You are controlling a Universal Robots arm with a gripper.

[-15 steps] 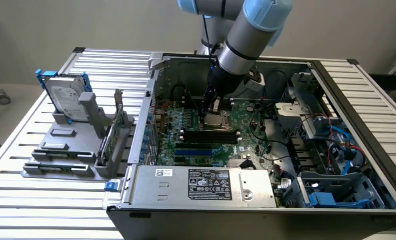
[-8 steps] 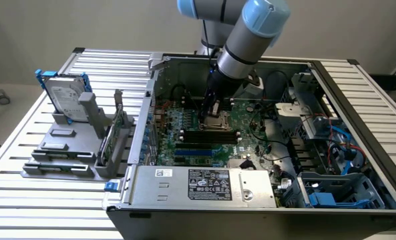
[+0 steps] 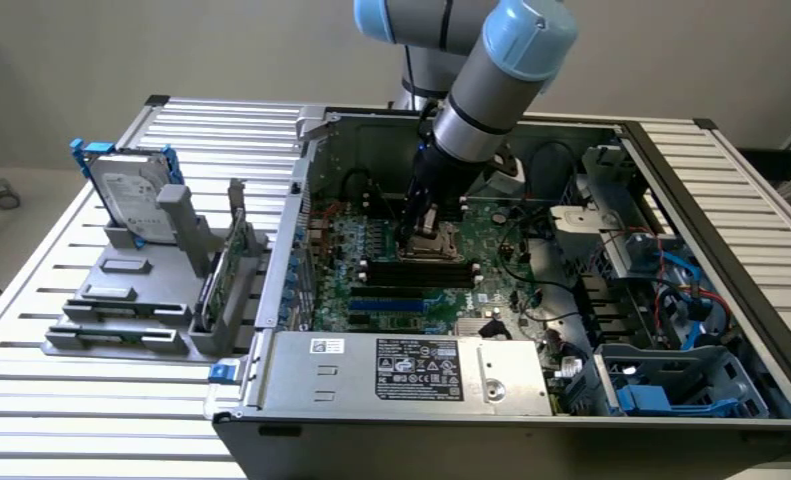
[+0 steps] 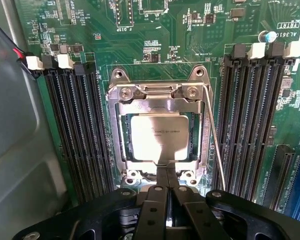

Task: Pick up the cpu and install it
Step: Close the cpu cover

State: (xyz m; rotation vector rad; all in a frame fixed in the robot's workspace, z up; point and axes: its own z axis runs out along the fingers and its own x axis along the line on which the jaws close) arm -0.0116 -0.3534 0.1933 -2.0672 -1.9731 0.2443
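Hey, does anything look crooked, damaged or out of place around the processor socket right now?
Nothing stands out. The cpu lies flat and square inside the socket frame, its edges parallel to the frame. The shut claw sits at one edge of it. No damage shows on the motherboard.

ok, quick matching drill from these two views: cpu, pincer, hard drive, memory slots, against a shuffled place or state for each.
Things:
1. cpu
2. pincer
3. hard drive
4. memory slots

Places and states:
a. upright in a blue bracket
b. black, in banks on both sides of the socket
c. lying flat inside the socket
d. shut, tips at the socket's edge

Pairs: 1-c, 2-d, 3-a, 4-b
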